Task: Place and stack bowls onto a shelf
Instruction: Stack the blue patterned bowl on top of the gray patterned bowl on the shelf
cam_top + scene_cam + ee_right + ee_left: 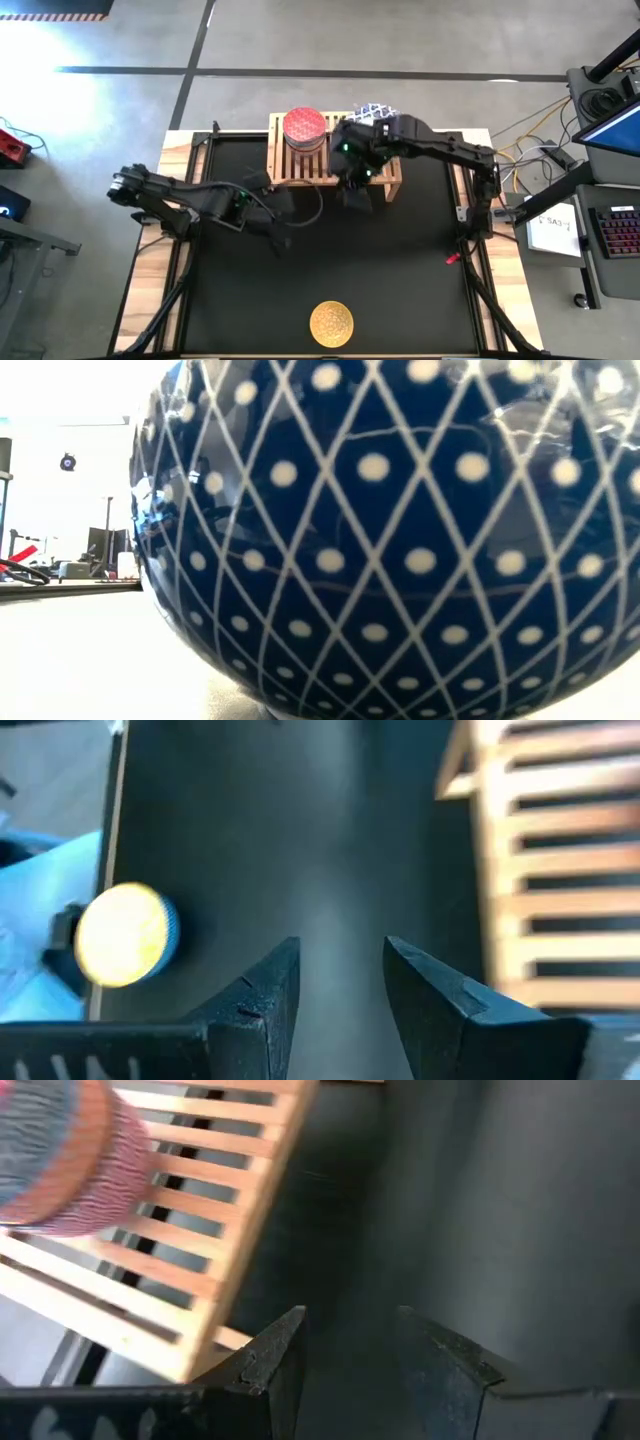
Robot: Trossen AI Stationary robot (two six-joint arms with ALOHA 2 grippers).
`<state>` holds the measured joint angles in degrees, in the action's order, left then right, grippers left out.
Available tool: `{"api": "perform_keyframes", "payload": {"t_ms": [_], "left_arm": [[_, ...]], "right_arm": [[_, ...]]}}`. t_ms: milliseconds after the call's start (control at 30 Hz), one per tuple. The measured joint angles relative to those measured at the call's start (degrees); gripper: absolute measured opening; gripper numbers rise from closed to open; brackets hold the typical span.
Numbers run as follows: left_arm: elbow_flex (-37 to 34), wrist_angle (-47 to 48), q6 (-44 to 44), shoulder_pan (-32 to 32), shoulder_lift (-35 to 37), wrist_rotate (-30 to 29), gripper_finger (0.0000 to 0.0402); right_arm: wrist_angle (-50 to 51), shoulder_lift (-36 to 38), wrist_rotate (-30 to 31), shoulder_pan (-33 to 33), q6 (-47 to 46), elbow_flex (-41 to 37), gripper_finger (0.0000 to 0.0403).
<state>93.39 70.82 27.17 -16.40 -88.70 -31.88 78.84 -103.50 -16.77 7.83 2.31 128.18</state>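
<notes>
red bowl (304, 126) sits on the shelf (385, 187); right hand (357, 197) open beside it.

**Table, mat and rack: what rests where**

Wood-edged table (175, 160) with a black mat (400, 270) over most of its top. Light-wood slatted shelf (288, 168) stands on the mat at the far edge, centre. On the shelf's left end: a red bowl (304, 127), apparently atop a stack; what lies under it cannot be told. At the shelf's far right corner, a blue-and-white patterned bowl (372, 111) shows partly, mostly hidden by an arm. Yellow bowl (331, 323) sits alone on the mat near the front edge, well apart from the shelf. A small red object (452, 259) is attached to the right arm's cable near the mat's right edge. Low view: a dark blue bowl (400, 530) with white lattice and dots sits on the tabletop, filling the view.
</notes>
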Motion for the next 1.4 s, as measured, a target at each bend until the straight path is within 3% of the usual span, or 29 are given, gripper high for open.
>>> {"api": "perform_keyframes", "payload": {"t_ms": [300, 400, 533, 967, 1400], "left_arm": [[-7.08, -10.07, 5.21, -5.44, -4.13, 2.66, 0.0138], [-7.68, -13.96, 6.83, -7.5, -6.76, 3.26, 0.0138], [-7.7, -18.69, 8.0, -10.11, -10.92, 6.13, 0.0138], [-3.24, -23.26, 10.88, -13.01, -23.95, 10.85, 0.0138], [-0.63, -29.05, 10.75, -16.31, -25.4, 11.46, 0.0138]], "right_arm": [[8.98, 0.11, 0.76, -10.86, -8.27, -0.09, 0.0132], [10.73, 0.11, 5.65, -15.34, -10.17, -0.19, 0.0132], [11.15, 0.15, 11.71, -20.87, -13.61, -0.99, 0.0136], [11.18, 0.31, 18.17, -32.5, -32.31, -2.31, 0.015], [11.19, 0.31, 20.45, -39.33, -43.68, -2.49, 0.0151]]}}
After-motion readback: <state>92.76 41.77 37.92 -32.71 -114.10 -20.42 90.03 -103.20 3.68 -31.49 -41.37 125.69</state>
